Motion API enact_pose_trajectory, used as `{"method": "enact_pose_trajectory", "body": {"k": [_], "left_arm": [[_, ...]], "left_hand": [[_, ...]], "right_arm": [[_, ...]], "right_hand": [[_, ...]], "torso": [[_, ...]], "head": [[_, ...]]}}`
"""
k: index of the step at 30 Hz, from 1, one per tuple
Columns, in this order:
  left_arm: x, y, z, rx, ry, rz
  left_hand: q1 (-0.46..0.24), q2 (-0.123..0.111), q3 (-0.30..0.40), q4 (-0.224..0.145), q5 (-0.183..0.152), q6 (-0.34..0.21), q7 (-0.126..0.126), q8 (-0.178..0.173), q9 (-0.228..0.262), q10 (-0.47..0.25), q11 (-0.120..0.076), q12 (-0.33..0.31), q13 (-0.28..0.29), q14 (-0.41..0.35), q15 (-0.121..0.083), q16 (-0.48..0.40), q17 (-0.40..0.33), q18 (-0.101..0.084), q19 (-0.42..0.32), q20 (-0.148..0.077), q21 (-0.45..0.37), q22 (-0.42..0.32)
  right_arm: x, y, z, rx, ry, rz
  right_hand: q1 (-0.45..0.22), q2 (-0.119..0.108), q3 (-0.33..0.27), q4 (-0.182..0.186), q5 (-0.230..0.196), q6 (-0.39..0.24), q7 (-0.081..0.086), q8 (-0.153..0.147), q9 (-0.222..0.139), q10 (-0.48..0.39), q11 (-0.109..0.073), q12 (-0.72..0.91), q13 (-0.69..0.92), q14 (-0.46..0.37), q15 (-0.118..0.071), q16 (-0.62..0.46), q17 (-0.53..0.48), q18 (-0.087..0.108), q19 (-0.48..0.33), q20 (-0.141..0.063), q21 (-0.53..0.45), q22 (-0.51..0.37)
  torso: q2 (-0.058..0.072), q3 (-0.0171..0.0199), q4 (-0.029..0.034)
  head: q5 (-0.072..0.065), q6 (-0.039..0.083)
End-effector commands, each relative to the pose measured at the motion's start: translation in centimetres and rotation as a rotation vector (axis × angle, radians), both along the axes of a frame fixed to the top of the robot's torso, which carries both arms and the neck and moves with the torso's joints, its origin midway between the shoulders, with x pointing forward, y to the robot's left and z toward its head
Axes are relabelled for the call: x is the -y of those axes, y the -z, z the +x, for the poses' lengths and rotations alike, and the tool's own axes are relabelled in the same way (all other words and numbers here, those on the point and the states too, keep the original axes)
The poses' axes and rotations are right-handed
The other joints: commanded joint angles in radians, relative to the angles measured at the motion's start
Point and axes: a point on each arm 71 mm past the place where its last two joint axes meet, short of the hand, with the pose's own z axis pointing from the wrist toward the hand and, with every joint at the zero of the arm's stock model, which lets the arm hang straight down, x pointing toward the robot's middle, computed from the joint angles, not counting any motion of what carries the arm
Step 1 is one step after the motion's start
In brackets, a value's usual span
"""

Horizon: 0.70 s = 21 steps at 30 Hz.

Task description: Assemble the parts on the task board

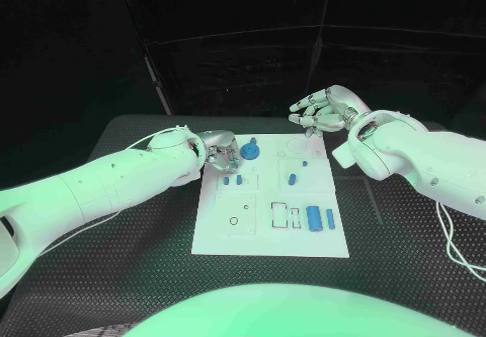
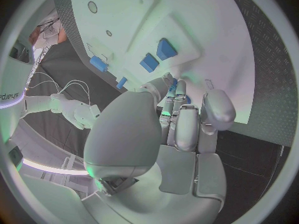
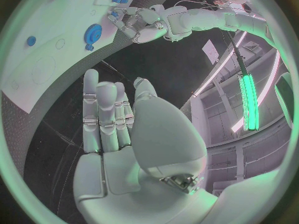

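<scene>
White task board flat mid-table, blue parts scattered (some slotted)

Task board at the middle of the table, long side running away from the robot. Round part near the far left corner of the board; small part to its right, another just nearer. Two small parts side by side on the left half, at mid-depth. Two long parts upright in the picture, side by side near the right edge, toward the near end. Left hand over the far left edge, beside the round part. Right hand beyond the far right corner, apart from the board.
</scene>
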Motion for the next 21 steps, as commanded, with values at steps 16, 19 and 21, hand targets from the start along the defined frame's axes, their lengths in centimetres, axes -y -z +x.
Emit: {"method": "enact_pose_trajectory", "body": {"k": [16,19,21], "left_arm": [[0.43,0.25,-0.07,-0.025,0.017,-0.006],[0.39,0.29,-0.07,-0.027,0.016,-0.005],[0.39,0.29,-0.07,-0.026,0.015,-0.005]], "left_hand": [[-0.035,-0.019,0.0,-0.004,-0.002,-0.031,0.001,-0.027,-0.014,-0.01,0.006,-0.033,-0.002,0.023,-0.003,0.002,-0.009,-0.014,0.0,0.002,0.0,0.006],[-0.037,-0.02,0.0,-0.004,-0.002,-0.033,0.002,-0.027,-0.015,-0.013,0.007,-0.036,-0.003,0.023,-0.002,0.002,-0.009,-0.015,0.0,0.002,0.0,0.006],[-0.039,-0.022,-0.001,-0.003,-0.002,-0.036,0.002,-0.027,-0.016,-0.015,0.008,-0.038,-0.003,0.022,-0.002,0.002,-0.01,-0.015,0.0,0.003,0.0,0.007]], "right_arm": [[-0.12,-0.14,-0.03,0.007,-0.011,0.002],[-0.11,-0.14,-0.03,0.007,-0.011,0.002],[-0.11,-0.14,-0.03,0.007,-0.011,0.002]], "right_hand": [[0.004,0.002,0.007,-0.001,0.006,-0.004,-0.002,0.006,0.0,-0.008,-0.001,0.003,-0.001,0.001,-0.003,-0.004,0.001,0.012,0.007,0.003,-0.006,-0.002],[0.004,0.002,0.007,-0.001,0.006,-0.004,-0.002,0.006,0.0,-0.008,-0.001,0.003,-0.001,0.001,-0.003,-0.004,0.001,0.012,0.007,0.003,-0.006,-0.002],[0.004,0.002,0.007,-0.001,0.006,-0.004,-0.002,0.006,0.0,-0.008,-0.001,0.003,-0.001,0.001,-0.003,-0.004,0.001,0.012,0.007,0.003,-0.006,-0.002]], "torso": [[0.0,0.0004,-0.0001],[0.0,0.0001,-0.0004],[0.0,0.0,-0.0002]], "head": [[-0.004,0.0],[-0.003,0.0],[-0.004,0.0]]}}
